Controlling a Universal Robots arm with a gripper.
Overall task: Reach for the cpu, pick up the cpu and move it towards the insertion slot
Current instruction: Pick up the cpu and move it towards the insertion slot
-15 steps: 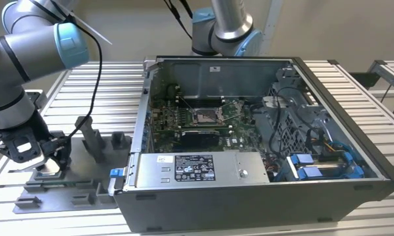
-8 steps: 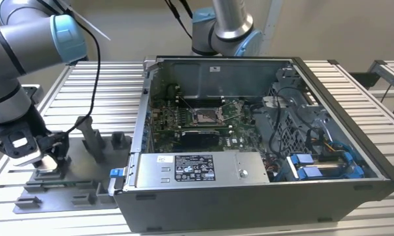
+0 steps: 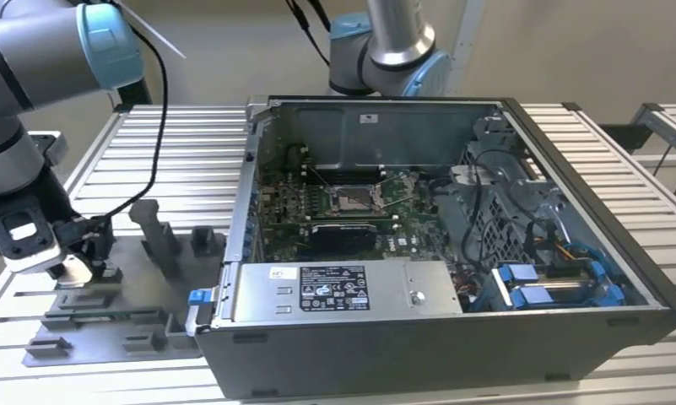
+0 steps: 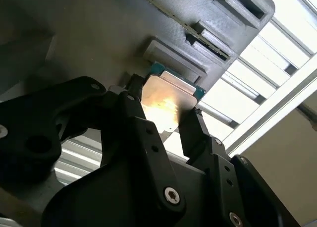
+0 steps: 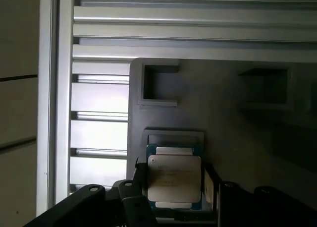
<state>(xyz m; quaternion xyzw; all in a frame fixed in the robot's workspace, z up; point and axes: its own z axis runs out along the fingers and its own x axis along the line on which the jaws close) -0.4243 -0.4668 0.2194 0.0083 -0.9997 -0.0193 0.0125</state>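
The gripper's black fingers are sitting closest to the camera in both wrist views. They are almost closed, pressing on two sides of the cpu and holding it between their tips.

The second wrist view is looking at the cpu from low down. It is showing a bright glare on the face and a thin green edge. The first wrist view is looking at the gripper and the flat silvery top of the cpu. Just past the cpu, a square pocket in the grey fixture tray is lying open. I cannot tell whether the cpu is touching the tray or hanging just over it.

The exterior view is showing the gripper low over the grey fixture tray, at the exterior view's left. The tray is lying on a slatted metal table. The cpu is too small to make out there.

Farther off, an open computer case is lying on the table. Inside it a green motherboard is lying flat. The insertion slot is sitting on the motherboard, a silver frame around a dark centre. It is well apart from the gripper and the cpu. A silver box with a label and some blue clips are sitting in the case too.
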